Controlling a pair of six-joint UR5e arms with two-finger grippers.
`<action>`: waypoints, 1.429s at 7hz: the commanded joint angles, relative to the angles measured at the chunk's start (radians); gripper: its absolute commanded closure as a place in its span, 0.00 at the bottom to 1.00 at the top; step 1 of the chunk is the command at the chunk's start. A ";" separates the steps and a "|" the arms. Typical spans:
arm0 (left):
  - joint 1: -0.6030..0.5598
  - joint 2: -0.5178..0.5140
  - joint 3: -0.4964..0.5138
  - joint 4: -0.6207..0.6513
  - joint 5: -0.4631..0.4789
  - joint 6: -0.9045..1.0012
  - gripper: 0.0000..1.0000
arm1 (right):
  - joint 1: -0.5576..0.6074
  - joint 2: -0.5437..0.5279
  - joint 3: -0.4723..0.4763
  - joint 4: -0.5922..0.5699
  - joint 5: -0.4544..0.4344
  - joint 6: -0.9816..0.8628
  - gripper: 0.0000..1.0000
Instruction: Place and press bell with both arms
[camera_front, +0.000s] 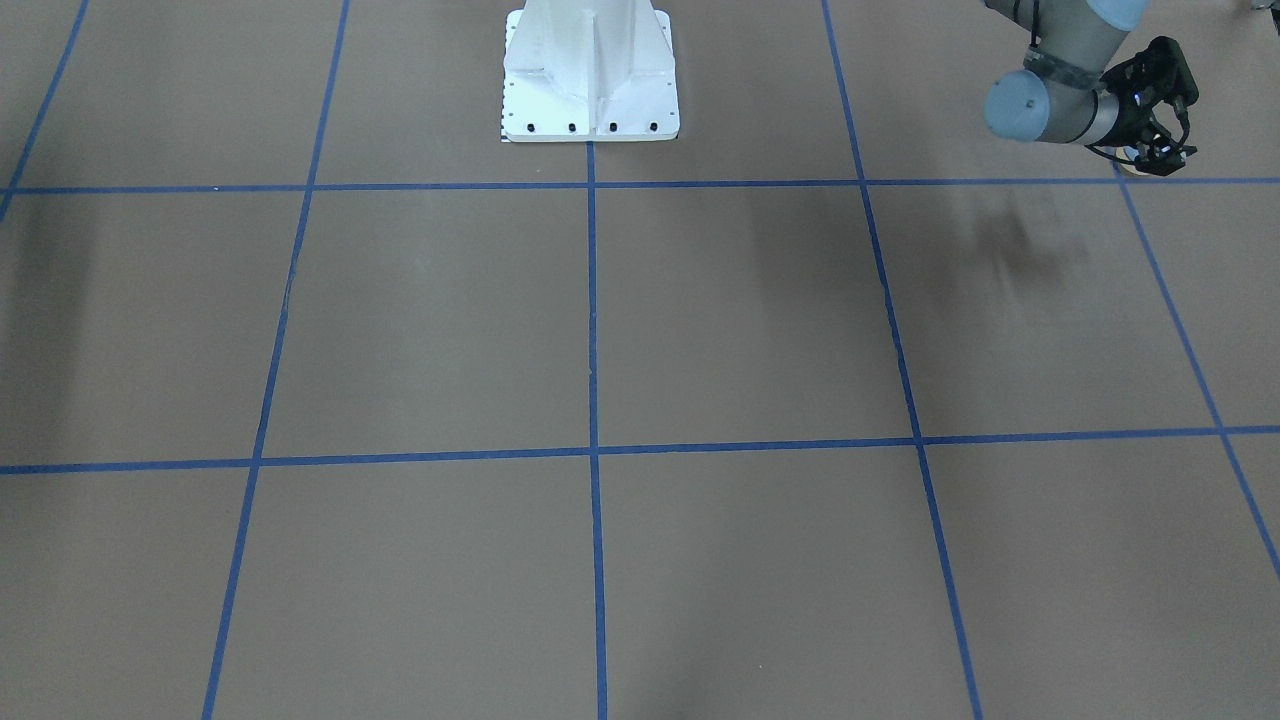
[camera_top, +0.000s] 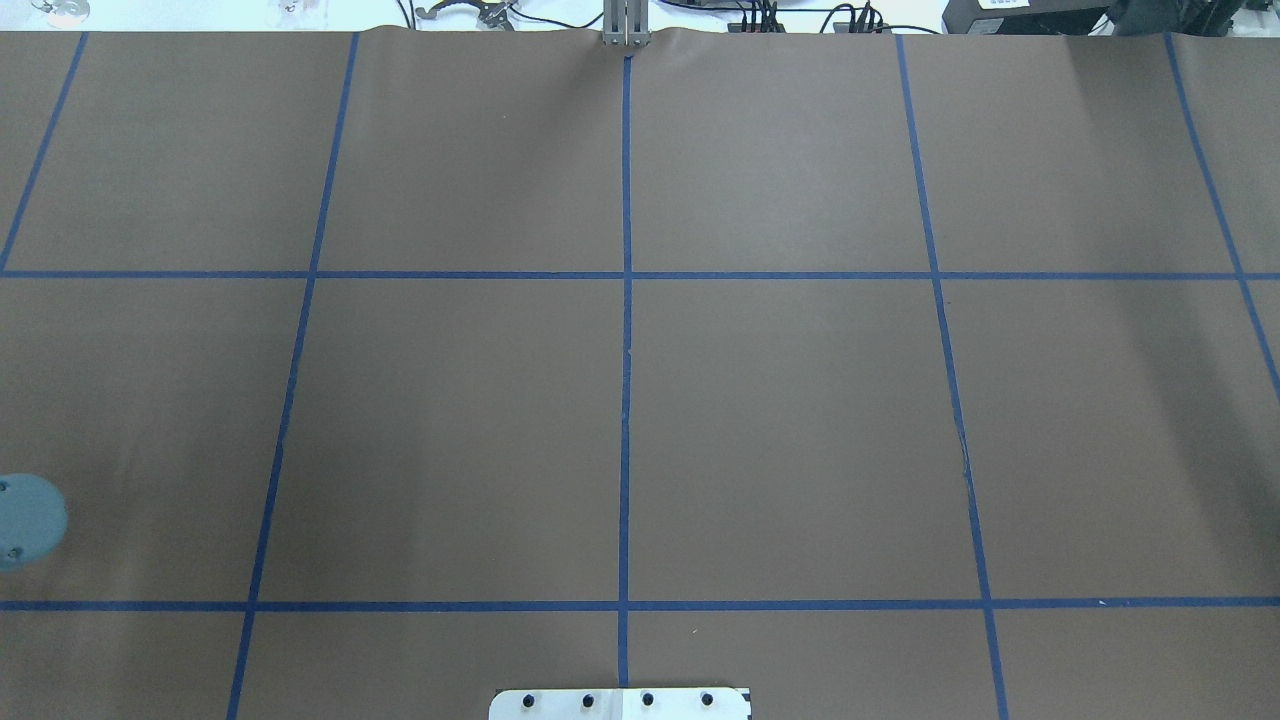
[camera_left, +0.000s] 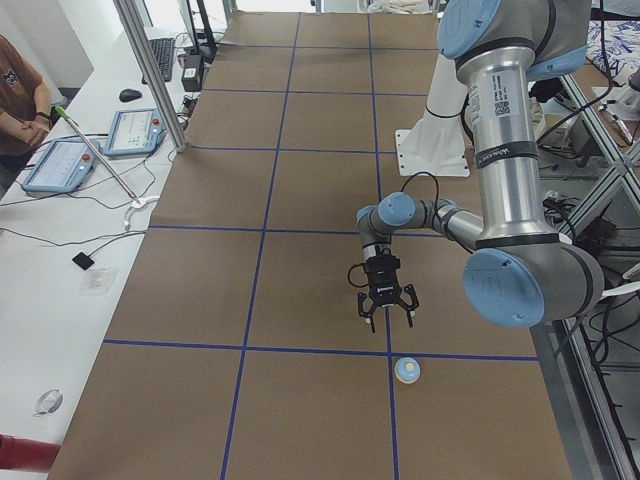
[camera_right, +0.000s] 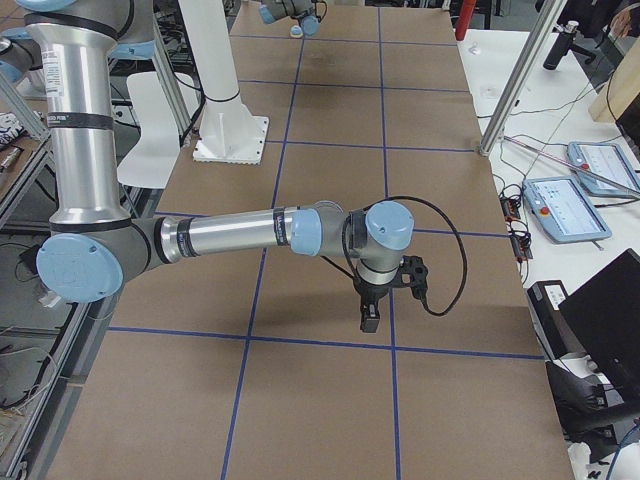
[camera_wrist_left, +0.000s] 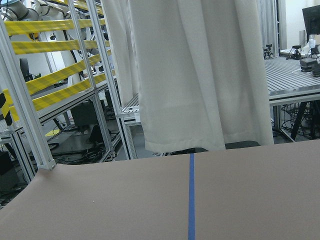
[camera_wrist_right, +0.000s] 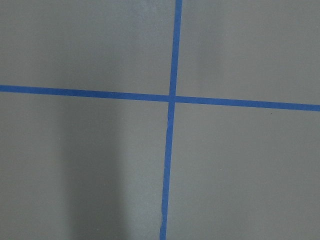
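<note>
The bell (camera_left: 406, 370), a small light-blue dome with a cream button, stands on the brown table near the robot's side of its left end. It is tiny in the exterior right view (camera_right: 297, 31). My left gripper (camera_left: 388, 318) hangs nearly level a little above the table, open and empty, just short of the bell. It also shows at the top right of the front-facing view (camera_front: 1163, 155). My right gripper (camera_right: 370, 322) points down well above a blue tape crossing at the table's other end. I cannot tell whether it is open or shut. Neither wrist view shows fingers.
Blue tape lines (camera_top: 625, 400) divide the brown table cover into squares. The white pedestal (camera_front: 590, 75) stands at the robot's edge. A person (camera_left: 15, 100) and teach pendants (camera_left: 60, 165) are at the white bench beside the table. A left arm joint cap (camera_top: 28, 520) shows at the overhead view's left edge.
</note>
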 joint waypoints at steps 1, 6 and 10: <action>0.042 -0.024 0.141 -0.108 -0.001 -0.062 0.00 | 0.000 -0.008 -0.003 0.000 0.002 0.000 0.00; 0.156 -0.026 0.180 -0.136 -0.082 -0.134 0.00 | 0.000 0.000 -0.007 0.000 0.005 0.005 0.00; 0.179 0.012 0.172 -0.136 -0.104 -0.145 0.00 | 0.000 0.003 -0.003 0.000 0.002 0.005 0.00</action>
